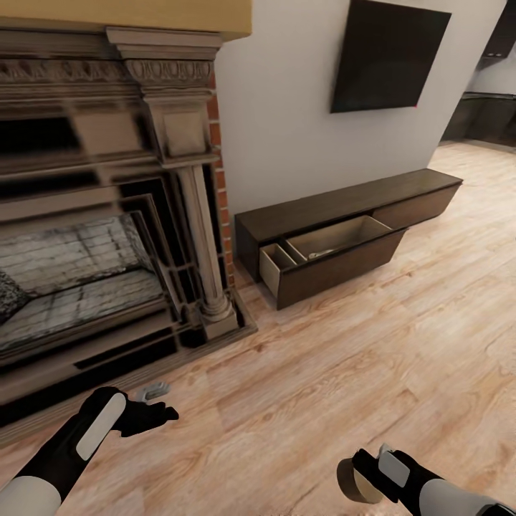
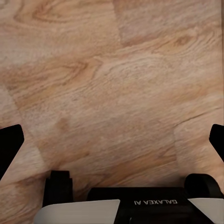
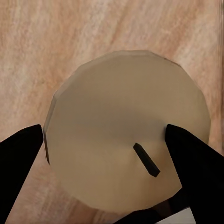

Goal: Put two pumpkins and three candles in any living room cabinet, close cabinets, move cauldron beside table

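Gripping one candle (image 3: 126, 130), right gripper (image 3: 112, 154); one cabinet (image 1: 344, 229) drawer open.

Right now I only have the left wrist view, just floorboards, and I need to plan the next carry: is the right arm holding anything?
Observer: Yes. The right gripper has its fingers on both sides of a candle.
Operator: Is any drawer open?
Observer: One drawer of the dark cabinet is pulled out, to the right of the fireplace.
Operator: Anything near my left gripper?
Observer: No, only bare floor lies near the left gripper.
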